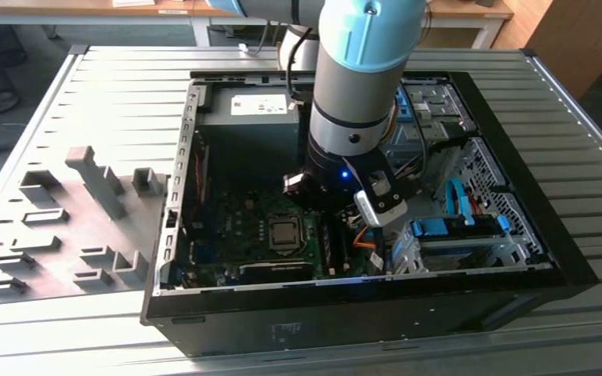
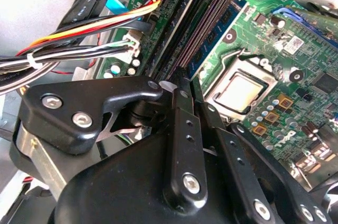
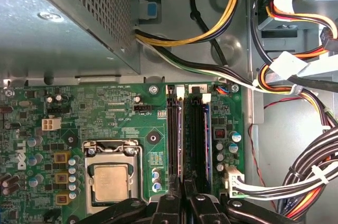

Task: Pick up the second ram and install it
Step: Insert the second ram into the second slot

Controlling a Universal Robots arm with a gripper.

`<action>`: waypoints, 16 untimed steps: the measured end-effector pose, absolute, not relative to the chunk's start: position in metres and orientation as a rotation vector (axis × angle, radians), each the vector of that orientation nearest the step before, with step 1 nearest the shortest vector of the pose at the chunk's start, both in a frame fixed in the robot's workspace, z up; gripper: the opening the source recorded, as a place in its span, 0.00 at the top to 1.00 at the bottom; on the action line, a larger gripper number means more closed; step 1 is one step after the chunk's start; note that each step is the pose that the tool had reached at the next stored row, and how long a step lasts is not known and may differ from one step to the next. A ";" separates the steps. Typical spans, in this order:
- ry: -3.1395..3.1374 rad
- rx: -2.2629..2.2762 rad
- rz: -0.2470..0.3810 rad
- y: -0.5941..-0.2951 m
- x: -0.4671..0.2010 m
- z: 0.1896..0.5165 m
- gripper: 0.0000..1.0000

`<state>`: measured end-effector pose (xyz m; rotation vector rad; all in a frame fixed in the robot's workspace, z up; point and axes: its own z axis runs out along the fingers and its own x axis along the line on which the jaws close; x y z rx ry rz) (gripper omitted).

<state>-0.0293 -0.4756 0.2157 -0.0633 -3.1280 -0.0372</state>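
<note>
An open computer case (image 1: 191,157) is seen, the arm reaching inside; the gripper (image 3: 184,198) is set over the motherboard's memory slots (image 3: 196,129); the second ram (image 3: 180,134) stands in its slot, not held.

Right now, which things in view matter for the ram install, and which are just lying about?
In the job:
gripper, low over the board at the end of the slots
memory slots
motherboard
open computer case

Just lying about:
grey fixture blocks on the table beside the case
cable bundles
processor
power supply box
</note>
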 end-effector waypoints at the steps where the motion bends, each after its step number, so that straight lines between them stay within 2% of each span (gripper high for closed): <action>1: -3.128 -0.059 -0.037 -0.476 -0.029 0.216 0.86; 16: -3.128 -0.012 -0.037 -0.476 -0.029 0.215 0.86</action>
